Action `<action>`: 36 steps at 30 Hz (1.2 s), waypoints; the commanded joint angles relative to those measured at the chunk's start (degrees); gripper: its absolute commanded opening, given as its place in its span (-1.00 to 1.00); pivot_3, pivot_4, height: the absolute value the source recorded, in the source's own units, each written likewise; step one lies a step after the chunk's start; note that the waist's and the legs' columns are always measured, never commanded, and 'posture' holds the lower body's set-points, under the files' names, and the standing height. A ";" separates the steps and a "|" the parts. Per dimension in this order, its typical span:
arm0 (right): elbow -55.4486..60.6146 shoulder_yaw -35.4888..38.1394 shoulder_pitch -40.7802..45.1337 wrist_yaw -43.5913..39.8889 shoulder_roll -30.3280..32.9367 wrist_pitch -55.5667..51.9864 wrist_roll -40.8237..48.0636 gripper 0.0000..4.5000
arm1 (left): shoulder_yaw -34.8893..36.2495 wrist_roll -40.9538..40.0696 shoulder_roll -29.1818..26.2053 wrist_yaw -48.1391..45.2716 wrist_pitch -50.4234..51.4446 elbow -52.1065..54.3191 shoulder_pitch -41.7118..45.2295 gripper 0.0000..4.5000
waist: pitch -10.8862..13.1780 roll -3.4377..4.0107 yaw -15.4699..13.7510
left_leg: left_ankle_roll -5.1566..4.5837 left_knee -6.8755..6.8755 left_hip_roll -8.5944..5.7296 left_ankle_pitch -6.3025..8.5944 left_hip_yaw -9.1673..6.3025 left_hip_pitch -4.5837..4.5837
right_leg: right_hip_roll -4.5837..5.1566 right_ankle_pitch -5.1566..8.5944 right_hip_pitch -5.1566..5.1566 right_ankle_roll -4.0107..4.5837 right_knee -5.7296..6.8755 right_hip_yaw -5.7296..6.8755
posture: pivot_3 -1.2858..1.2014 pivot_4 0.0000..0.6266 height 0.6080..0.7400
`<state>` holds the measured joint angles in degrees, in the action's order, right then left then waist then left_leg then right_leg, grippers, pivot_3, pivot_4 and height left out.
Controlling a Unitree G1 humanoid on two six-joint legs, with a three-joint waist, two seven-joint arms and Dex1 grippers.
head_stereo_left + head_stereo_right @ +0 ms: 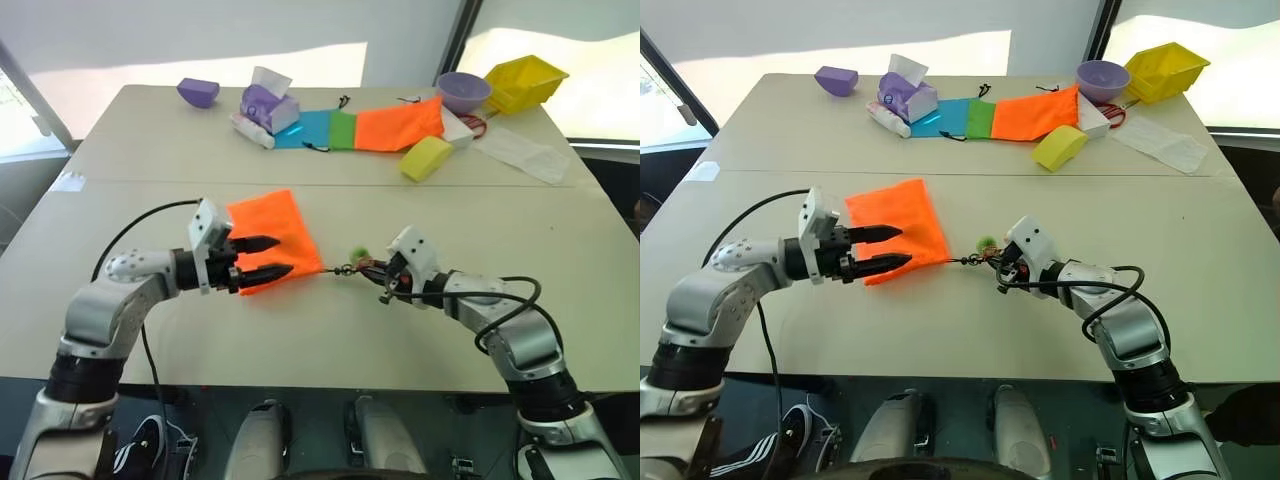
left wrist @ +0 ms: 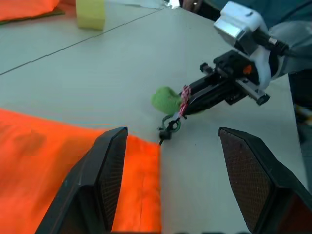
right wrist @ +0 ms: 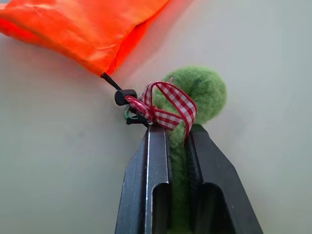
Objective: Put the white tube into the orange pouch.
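Orange pouch [image 1: 272,234] lies mid-surface, its mouth toward three o'clock. Right hand [image 3: 171,134] pinches the green bead [image 3: 199,88], probably anchoring the cord; left hand [image 1: 268,258] hangs wide over the pouch. White tube unseen.

Orange pouch [image 1: 272,236]: woven cloth, slight sheen, creased. Green bead [image 3: 197,92]: fuzzy matt felt, checked ribbon [image 3: 163,108] of cloth. Right gripper [image 3: 168,139] fingers: smooth black plastic. Left fingers' pads [image 2: 113,176]: finely textured. Table [image 1: 400,340]: smooth, matt.

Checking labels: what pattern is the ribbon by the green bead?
Red-and-white gingham ribbon, clearest in the right wrist view.
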<state>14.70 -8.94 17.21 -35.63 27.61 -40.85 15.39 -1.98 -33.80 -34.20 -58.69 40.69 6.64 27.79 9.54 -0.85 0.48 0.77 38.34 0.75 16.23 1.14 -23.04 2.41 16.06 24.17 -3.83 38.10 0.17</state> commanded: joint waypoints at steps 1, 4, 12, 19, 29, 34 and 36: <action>0.48 -0.05 0.76 0.73 -0.55 2.02 -0.99 -1.00 | -4.38 -0.04 2.15 -3.94 1.37 -5.00 5.66 0.42 | 0.00 0.00 0.18 | 0.00 0.01 -0.02 0.00 0.04 -0.01 | 0.02 -0.02 0.00 -0.04 -0.01 -0.01 | 0.03 -0.52 1.00; 0.29 -0.52 0.28 1.27 -0.79 3.18 -2.03 -1.00 | -13.29 7.92 4.29 -10.05 -4.79 -16.59 12.10 0.42 | 0.00 0.00 0.24 | 0.00 0.03 -0.08 -0.01 0.15 0.00 | 0.06 -0.07 0.01 -0.12 -0.03 -0.10 | 0.03 -0.52 1.00; 0.09 -0.78 -0.29 3.40 -2.50 4.44 -3.73 -1.00 | -20.89 20.35 11.40 -17.88 -21.70 -39.66 24.08 0.42 | 0.01 -0.02 0.07 | -0.07 0.04 -0.07 -0.05 0.13 -0.05 | -0.06 -0.08 0.09 -0.13 -0.01 -0.12 | 0.03 -0.52 1.00; 1.43 -1.10 -1.30 4.94 -3.74 4.72 -4.43 -1.00 | -21.05 25.69 13.58 -21.32 -26.91 -48.43 26.99 0.42 | 0.01 -0.02 0.46 | -0.10 0.08 -0.09 -0.06 0.16 -0.15 | 0.00 -0.08 0.17 -0.15 -0.03 -0.14 | 0.03 -0.52 1.00; 1.58 -1.17 -1.20 5.58 -4.38 5.06 -5.12 -1.00 | -20.28 29.13 15.40 -20.02 -26.79 -48.15 26.71 0.09 | 0.01 -0.02 0.26 | -0.18 0.54 -0.04 -0.02 0.09 -0.33 | -0.04 -0.15 0.17 -0.27 0.09 -0.11 | 0.03 -0.52 1.00; 1.72 -1.17 -1.08 5.67 -4.55 4.94 -5.11 -1.00 | -20.07 30.94 15.22 -18.57 -27.59 -47.84 26.31 0.09 | 0.01 -0.03 0.26 | -0.19 0.80 -0.08 -0.02 0.14 -0.37 | 0.00 -0.30 0.10 -0.47 0.09 -0.17 | 0.03 -0.52 1.00; 1.73 -1.37 -1.03 5.60 -4.48 5.00 -5.25 -1.00 | -19.75 30.58 15.25 -18.77 -26.45 -46.29 25.62 0.09 | 0.01 -0.02 0.29 | -0.24 0.83 -0.09 -0.04 0.14 -0.36 | 0.00 -0.35 0.09 -0.48 0.09 -0.19 | 0.03 -0.52 1.00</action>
<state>13.82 -10.46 15.80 -30.09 23.47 -37.00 10.24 -22.88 -3.12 -18.66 -77.41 13.73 -41.68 53.84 9.55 -0.87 0.77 0.51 39.16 0.66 16.16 1.29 -23.40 2.41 15.69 24.26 -4.30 38.19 -0.03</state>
